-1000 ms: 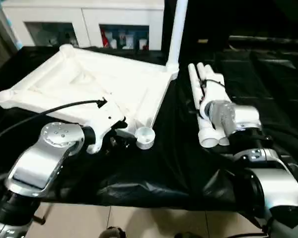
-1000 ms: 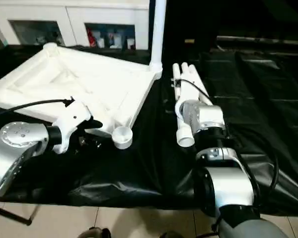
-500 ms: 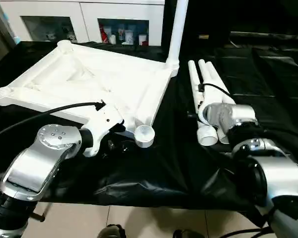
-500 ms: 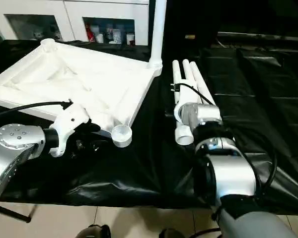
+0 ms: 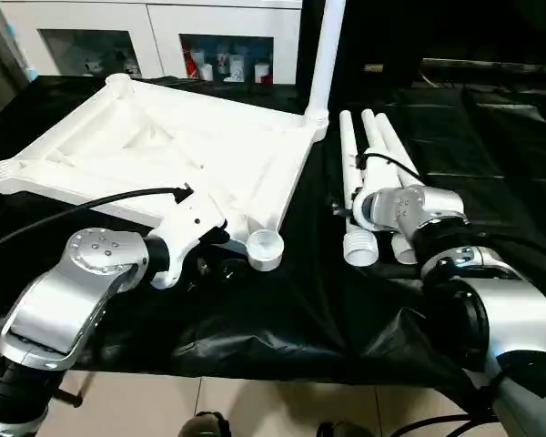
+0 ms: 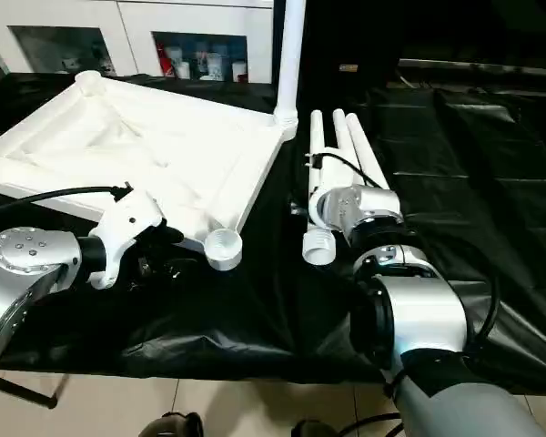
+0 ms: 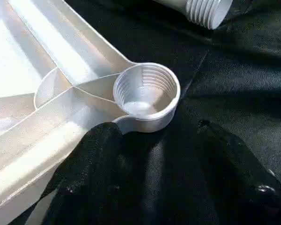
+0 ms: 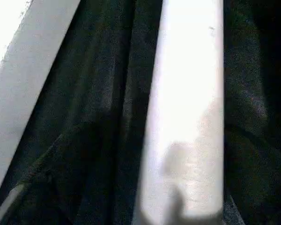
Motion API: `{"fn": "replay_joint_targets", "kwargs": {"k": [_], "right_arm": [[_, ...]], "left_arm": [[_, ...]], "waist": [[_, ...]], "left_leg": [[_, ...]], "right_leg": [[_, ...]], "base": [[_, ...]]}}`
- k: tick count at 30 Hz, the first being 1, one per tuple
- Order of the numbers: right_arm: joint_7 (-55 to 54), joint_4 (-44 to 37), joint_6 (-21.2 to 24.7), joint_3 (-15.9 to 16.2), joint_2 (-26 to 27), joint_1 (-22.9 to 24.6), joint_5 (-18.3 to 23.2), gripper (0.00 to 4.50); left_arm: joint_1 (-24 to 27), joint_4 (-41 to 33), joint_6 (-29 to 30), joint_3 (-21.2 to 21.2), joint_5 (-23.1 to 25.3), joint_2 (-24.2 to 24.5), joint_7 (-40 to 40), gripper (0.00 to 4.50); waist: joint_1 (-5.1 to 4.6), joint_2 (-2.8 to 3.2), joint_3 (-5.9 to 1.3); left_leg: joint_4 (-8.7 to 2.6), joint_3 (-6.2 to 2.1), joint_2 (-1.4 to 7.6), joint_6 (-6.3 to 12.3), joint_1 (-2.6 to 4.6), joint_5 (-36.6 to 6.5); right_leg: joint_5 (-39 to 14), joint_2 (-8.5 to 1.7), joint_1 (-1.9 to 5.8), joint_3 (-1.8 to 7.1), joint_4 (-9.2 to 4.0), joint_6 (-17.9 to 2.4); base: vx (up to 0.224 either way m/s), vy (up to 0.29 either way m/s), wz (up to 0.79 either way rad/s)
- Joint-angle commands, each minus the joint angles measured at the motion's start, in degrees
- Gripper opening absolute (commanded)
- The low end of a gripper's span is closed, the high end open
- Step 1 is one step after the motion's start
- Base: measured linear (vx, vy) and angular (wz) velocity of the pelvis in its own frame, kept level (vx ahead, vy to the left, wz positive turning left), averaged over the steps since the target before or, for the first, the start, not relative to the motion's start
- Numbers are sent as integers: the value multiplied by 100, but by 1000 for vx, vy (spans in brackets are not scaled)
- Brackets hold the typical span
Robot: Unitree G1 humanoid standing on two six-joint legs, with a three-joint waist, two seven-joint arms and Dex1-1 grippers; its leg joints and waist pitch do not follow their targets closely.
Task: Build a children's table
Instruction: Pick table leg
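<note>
The children's table top (image 5: 164, 150) lies upside down on the black cloth, ribbed side up. One leg (image 5: 326, 55) stands upright in its far right corner socket. Three loose legs (image 6: 341, 146) lie side by side to the right of it. My left gripper (image 7: 154, 133) is open at the top's near corner. The empty threaded socket (image 7: 146, 96) sits just past its black fingers (image 7: 91, 173), and one finger lies against the rim below the socket. My right gripper (image 5: 387, 208) sits over the loose legs near their threaded ends (image 5: 359, 248). One leg (image 8: 187, 108) runs close along it in the right wrist view.
A black cloth (image 5: 300, 309) covers the work surface, and its front edge drops to a tiled floor (image 5: 255, 405). A white cabinet (image 5: 164, 41) with glass-fronted shelves stands behind. A black cable (image 5: 91, 205) arcs over my left forearm.
My right wrist has swung to the left, and the threaded end of the nearest loose leg has shifted left with it. The left gripper stays at the socket.
</note>
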Motion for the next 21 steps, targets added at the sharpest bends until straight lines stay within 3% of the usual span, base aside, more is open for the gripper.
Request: {"fn": "replay_joint_targets", "kwargs": {"k": [1, 13, 14, 17, 20, 21], "right_arm": [[21, 80, 82, -53, 14, -44, 71, 380], [-60, 123, 56, -146, 3, -47, 169, 278], [-107, 121, 30, -186, -1, -33, 193, 271], [-176, 88, -39, -276, -3, 56, 265, 241], [-221, 25, -71, -291, 12, 146, 300, 217], [-258, -51, -118, -318, 29, 206, 335, 201]], "left_arm": [[-42, -110, 13, 18, -24, 59, -4, 302], [-144, -67, 31, 0, -80, 22, 17, 302], [-153, -51, 27, 10, -80, 14, 33, 302], [-201, 89, -71, 75, -43, -61, 157, 336], [-258, 212, -134, 164, -22, -159, 293, 342], [-302, 282, -161, 226, 17, -231, 425, 372]], "waist": [[-2, 20, -384], [4, 25, -409], [10, 47, -419], [15, 50, -450], [19, 57, -458], [20, 57, -463]], "left_leg": [[-400, -10, 100, -336, 172, -1459], [-392, -7, 100, -342, 171, -1383], [-387, -8, 99, -348, 176, -1376], [-371, -4, 94, -359, 176, -1297], [-366, -3, 91, -360, 173, -1304], [-364, -1, 90, -371, 171, -1323]], "right_leg": [[-842, -175, 225, 150, -305, -1264], [-738, -175, 236, 148, -291, -1277], [-721, -175, 238, 146, -285, -1283], [-565, -172, 256, 142, -269, -1317], [-545, -170, 259, 138, -267, -1337], [-548, -173, 264, 140, -272, -1340]], "base": [[0, 0, 0], [0, 0, 0], [0, 0, 0], [0, 0, 0], [0, 0, 0], [0, 0, 0]]}}
